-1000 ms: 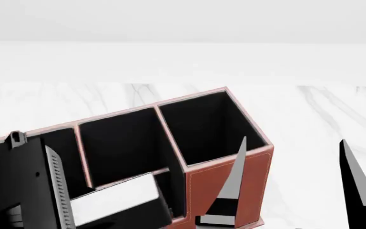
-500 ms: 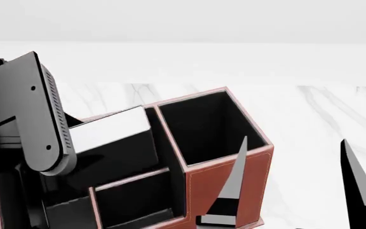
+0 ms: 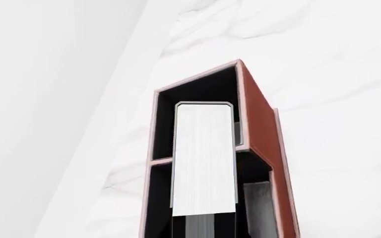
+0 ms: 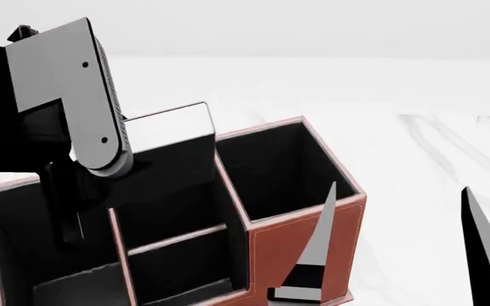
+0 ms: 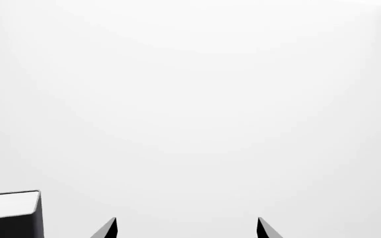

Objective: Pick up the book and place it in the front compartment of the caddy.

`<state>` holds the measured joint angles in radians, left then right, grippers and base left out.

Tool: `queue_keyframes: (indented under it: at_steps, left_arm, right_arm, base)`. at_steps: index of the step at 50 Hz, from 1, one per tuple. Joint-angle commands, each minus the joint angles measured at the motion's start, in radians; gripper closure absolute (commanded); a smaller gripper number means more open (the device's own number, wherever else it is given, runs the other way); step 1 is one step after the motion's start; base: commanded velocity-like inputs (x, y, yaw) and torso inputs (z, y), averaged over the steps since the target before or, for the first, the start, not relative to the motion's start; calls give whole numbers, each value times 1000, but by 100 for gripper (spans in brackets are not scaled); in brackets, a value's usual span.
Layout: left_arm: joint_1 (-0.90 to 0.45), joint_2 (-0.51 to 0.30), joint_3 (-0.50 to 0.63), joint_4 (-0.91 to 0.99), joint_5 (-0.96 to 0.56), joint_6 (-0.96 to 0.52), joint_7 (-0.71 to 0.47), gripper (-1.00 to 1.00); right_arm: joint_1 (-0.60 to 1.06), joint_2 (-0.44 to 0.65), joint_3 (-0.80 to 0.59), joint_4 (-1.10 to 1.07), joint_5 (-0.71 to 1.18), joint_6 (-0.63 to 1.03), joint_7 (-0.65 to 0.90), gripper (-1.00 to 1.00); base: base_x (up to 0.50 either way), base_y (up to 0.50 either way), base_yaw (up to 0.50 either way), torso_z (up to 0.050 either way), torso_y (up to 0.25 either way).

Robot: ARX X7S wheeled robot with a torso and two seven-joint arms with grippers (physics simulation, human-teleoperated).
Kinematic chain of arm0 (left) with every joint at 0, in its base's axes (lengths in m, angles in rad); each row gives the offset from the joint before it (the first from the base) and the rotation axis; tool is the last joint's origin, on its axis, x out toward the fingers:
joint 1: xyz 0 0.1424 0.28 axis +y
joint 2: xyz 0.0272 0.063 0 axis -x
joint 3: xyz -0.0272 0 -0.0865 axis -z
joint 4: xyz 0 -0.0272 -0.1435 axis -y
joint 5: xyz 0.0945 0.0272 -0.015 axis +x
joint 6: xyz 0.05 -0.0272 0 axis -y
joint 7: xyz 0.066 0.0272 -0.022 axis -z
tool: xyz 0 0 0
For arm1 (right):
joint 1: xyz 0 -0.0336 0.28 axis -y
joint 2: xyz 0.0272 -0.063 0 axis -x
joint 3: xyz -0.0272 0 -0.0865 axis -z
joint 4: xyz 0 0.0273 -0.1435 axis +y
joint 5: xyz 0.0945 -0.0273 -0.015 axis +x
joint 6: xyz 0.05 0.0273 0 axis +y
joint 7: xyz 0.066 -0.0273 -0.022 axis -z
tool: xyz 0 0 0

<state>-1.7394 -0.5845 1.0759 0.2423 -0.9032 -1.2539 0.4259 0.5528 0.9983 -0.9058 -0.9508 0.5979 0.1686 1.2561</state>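
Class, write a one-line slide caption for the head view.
Left arm holds the black book above the reddish-brown caddy on a marble table, right gripper idle beside it.

left gripper [image 4: 100,185] risen higher with book [image 4: 170,131], lifted above caddy [image 4: 305,236]

White marble tabletop [image 4: 432,153] with grey veining, running far to a plain white wall [image 4: 313,25]; soft, even light.
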Motion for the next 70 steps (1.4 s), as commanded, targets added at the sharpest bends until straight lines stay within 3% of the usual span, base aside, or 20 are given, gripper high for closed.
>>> queue_keyframes:
  at_steps: [1, 31, 51, 70]
  left_arm:
    - [-18, 27, 73, -84, 131, 64, 19, 100]
    - [94, 82, 154, -230, 239, 209, -3, 100]
    - [161, 111, 131, -351, 253, 310, -7, 100]
    - [235, 89, 115, -374, 254, 392, -16, 100]
  right_arm:
    - [0, 3, 3, 0, 3, -2, 0, -100]
    - [-13, 12, 10, 8, 1, -16, 0, -100]
    - [-15, 13, 14, 11, 2, -19, -3, -100]
    - [-22, 14, 16, 15, 1, -27, -7, -100]
  base:
    - [0, 0, 0, 0, 0]
    - [0, 0, 0, 0, 1]
    - [0, 0, 0, 0, 2]
    - [0, 0, 0, 1, 2]
